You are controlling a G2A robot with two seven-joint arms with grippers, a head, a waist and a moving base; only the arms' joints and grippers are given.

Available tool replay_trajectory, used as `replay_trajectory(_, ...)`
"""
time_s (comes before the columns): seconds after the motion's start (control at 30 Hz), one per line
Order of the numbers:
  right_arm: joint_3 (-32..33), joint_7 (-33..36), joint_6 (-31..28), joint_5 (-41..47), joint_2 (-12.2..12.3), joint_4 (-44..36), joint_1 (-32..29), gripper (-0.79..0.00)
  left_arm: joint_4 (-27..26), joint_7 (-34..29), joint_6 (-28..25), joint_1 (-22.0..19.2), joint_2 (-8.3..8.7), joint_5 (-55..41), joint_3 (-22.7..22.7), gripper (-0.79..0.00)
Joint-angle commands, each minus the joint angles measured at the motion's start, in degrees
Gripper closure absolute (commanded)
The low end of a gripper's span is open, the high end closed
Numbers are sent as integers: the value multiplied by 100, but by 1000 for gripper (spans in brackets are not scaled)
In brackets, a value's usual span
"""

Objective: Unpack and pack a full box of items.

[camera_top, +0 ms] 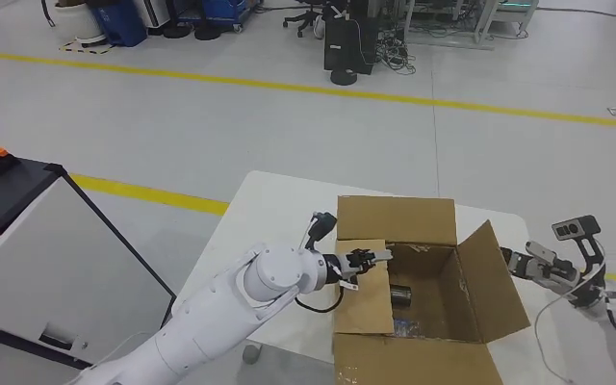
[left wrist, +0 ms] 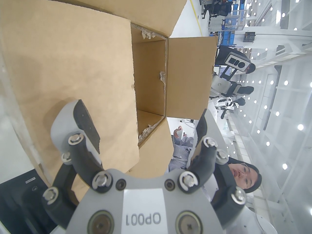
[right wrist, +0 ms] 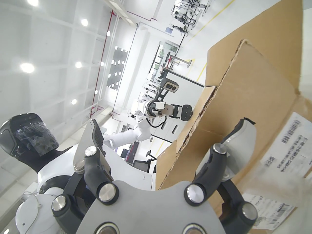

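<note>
Table (camera_top: 279,207): white, carrying box toward 4 o'clock; tabletop at 10 o'clock of box offering set-down room.
Box (camera_top: 414,361): open corrugated cardboard, standing upright. Probably light; walls stiff, flaps bending and tearing easily. Best gripped at flap edges.
Left gripper (camera_top: 373,260): fingers spread, straddling 9 o'clock flap (camera_top: 364,303) edge.
Right gripper (camera_top: 520,262): fingers spread, sitting just beside 3 o'clock flap (camera_top: 491,279).
Dark can-like item (camera_top: 399,294): lying on box floor; likely rigid, calling for straight-down reach.

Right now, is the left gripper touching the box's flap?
Cannot tell. In the left wrist view, one finger of the open left gripper overlaps the flap, but neither contact nor a gap shows plainly.
</note>
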Motion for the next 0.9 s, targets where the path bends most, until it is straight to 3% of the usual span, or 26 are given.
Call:
replay_trajectory(0.0, -37, -111, -110, -92, -32, -74, -7, -785, -139, 44, -4, 115, 41, 81, -135, -785)
replay_trajectory(0.23, -429, -406, -376, -432, -166, 21, 217, -785, -896, 130, 10, 776, 296, 591, -874, -785)
replay_trajectory(0.53, -846, -491, -274, -685, -305, 133, 499, -785, -1790, 0, -82, 1891, 610, 1097, -1926, -785)
replay_trajectory(0.87, -1066, -886, -314, -1466, -388, 130, 568, -785, -2150, -128, -130, 2439, 721, 1281, -2373, -785)
